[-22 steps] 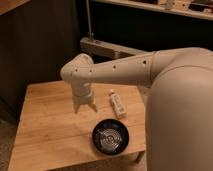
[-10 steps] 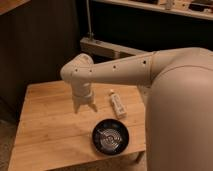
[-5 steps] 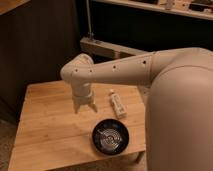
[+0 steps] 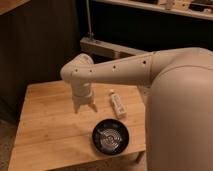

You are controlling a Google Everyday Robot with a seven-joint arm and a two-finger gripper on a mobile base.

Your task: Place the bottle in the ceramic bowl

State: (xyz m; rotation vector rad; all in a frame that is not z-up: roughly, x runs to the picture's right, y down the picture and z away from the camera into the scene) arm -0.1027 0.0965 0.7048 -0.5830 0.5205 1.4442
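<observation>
Pale wooden surface, rectangular, with a fine bamboo-like grain running left to right and a dull satin finish, set against a dark matte backdrop.

Hand: points straight down over the middle of the surface. Its two short off-white fingers are splayed apart with nothing between them, so the hand is released. The tips are over the wood; whether they touch it cannot be told. Above the fingers, a stubby cylindrical wrist rises into a rounded joint.

Arm: a smooth, off-white tapering tube with a row of small dark holes along its side. It runs from the joint out to the right, where it meets the large rounded robot body that fills the right of the view.

Bottle: lies on its side on the wood just right of the hand, not touching it. It is slim, white plastic, with a narrow cap at the far end and the base angled toward the near right. A faint label is on the body; the print is unreadable.

Ceramic bowl: sits nearer than both hand and bottle, close to the near edge of the surface. It is round, shallow and glossy black, with pale concentric rings inside. The bottle lies outside it, base end near the far rim but apart.

Background: a pale metal rail crosses behind the far edge of the surface, with a thin upright post rising from it.
</observation>
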